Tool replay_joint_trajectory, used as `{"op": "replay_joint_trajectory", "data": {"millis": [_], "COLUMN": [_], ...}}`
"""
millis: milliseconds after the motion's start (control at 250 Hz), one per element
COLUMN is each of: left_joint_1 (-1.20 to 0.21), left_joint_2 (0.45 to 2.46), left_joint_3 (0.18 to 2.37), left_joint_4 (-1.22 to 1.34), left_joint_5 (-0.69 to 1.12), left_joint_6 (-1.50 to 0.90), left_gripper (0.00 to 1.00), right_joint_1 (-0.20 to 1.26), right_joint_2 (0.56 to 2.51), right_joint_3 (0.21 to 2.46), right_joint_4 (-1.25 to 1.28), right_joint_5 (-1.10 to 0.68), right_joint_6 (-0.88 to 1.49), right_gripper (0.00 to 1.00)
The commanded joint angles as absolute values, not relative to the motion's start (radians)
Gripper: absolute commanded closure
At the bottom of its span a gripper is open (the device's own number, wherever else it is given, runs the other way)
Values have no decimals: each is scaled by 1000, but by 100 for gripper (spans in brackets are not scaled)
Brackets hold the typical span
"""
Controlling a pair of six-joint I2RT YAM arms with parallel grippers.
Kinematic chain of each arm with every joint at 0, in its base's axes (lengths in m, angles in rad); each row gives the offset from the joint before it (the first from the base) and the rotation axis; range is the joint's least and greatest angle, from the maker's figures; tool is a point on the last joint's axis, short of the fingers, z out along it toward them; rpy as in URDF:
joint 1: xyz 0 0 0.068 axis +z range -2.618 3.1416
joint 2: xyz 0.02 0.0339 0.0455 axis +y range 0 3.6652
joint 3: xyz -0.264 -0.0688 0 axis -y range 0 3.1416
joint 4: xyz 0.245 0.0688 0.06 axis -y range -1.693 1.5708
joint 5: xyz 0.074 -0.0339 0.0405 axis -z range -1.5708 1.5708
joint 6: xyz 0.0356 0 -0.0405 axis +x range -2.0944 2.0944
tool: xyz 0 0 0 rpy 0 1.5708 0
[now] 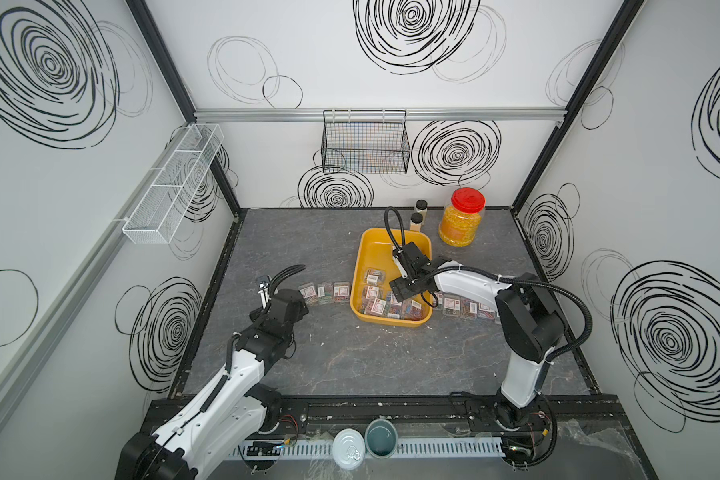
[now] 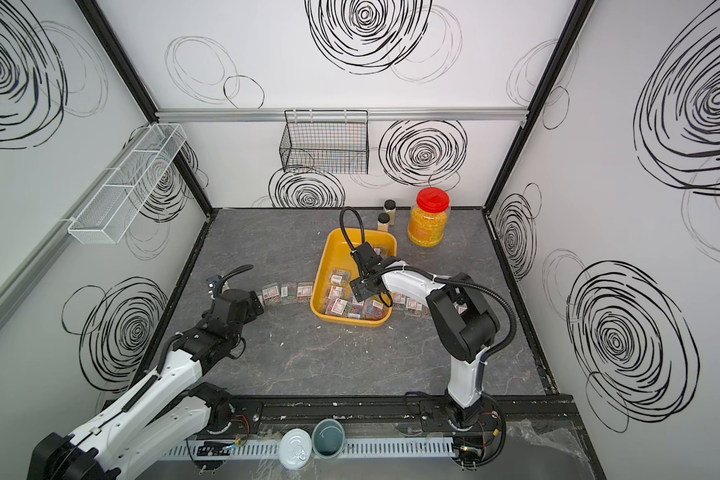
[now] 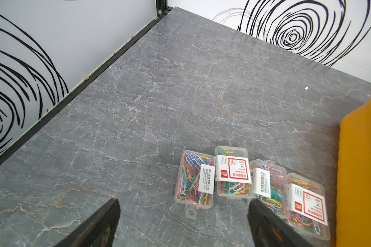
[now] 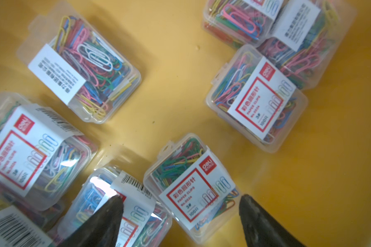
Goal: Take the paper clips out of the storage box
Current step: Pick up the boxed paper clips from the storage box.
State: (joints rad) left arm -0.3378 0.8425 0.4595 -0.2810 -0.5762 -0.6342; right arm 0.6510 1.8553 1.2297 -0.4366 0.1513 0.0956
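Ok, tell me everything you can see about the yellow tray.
The yellow tray is shallow, rectangular, plastic with rounded corners and a raised rim, lying flat and open on the grey table. Its far end is mostly bare; clear cases of paper clips crowd the near end. The right gripper hangs over them, jaws open.

Top views look down from overhead; close wrist views share the storage box (image 3: 360,171) (image 4: 169,96).

The grey, veined desk (image 1: 350,365) carries the yellow storage box (image 1: 360,266) near its middle. Paper clips (image 1: 325,292) in clear cases lie flat in a short row just beside the box on the left arm's side, and a second row runs from its opposite side. Behind the box stand two black-capped bottles (image 1: 416,222) and, near them, a red-lidded jar (image 1: 461,222).
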Motion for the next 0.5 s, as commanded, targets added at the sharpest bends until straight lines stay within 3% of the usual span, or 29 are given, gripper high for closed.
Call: {"op": "replay_joint_trajectory", "data": {"millis": [0,212,495], "left_joint_1": [-327,-323,-314], "left_joint_2": [833,831,837], "left_joint_3": [450,448,450], "left_joint_4": [-248,-249,-248], "left_joint_5": [-578,-578,-574], "left_joint_6": [-627,-629,-630], "left_gripper": [3,3,3], "right_joint_1": [635,595,558], "right_joint_2": [1922,2007,2001], "right_joint_3": [1259,1320,1319], "right_joint_4": [-481,-507,-484], "right_joint_5": [197,248,148], "right_joint_6": [71,86,119], "right_gripper": [13,13,14]}}
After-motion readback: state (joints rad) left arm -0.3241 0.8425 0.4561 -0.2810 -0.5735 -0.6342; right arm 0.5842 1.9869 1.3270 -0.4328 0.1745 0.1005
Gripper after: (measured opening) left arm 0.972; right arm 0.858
